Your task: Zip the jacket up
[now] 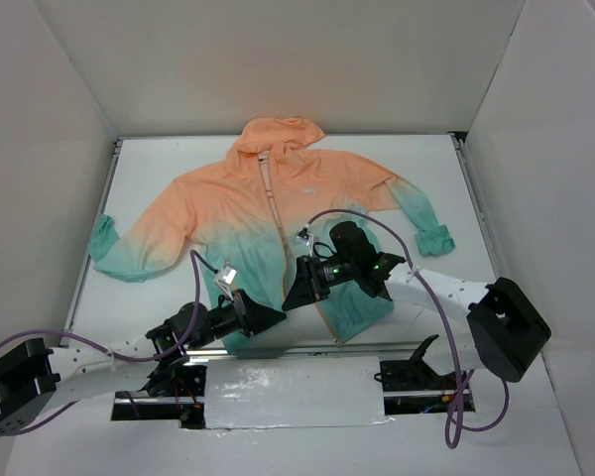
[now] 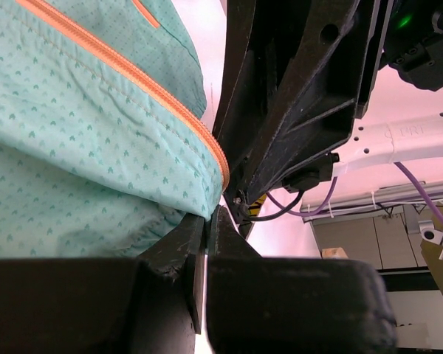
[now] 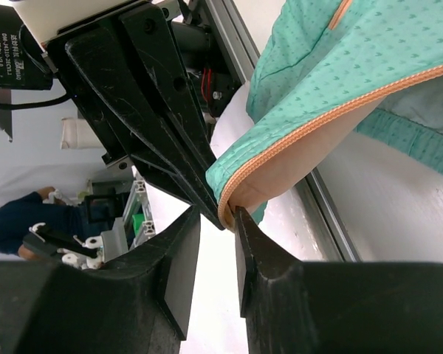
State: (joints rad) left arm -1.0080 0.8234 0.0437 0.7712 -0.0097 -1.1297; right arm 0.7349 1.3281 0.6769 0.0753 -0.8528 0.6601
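while the thin hooded jacket (image 1: 228, 208), peach-orange at the hood and shoulders and fading to teal at the hem and cuffs, lies spread face up on the white table (image 1: 159, 164), we see both arms meeting at its near hem. its hood points to the far side and its long sleeves reach out to either side. the orange front zipper (image 1: 270, 193) runs down the middle of the jacket, and its lower end is partly hidden behind the grippers. the black two-finger left gripper (image 1: 274, 317) sits at the hem just left of the zipper. in the left wrist view its fingers (image 2: 170, 251) are pressed nearly together on the teal hem corner, where the orange zipper tape ends. the black right gripper (image 1: 294, 296) sits just across the zipper, almost touching the left one. in the right wrist view its fingers (image 3: 262, 251) stand a narrow gap apart with light showing between them, and a lifted hem corner with a peach-coloured underside rests at the mouth of that gap.
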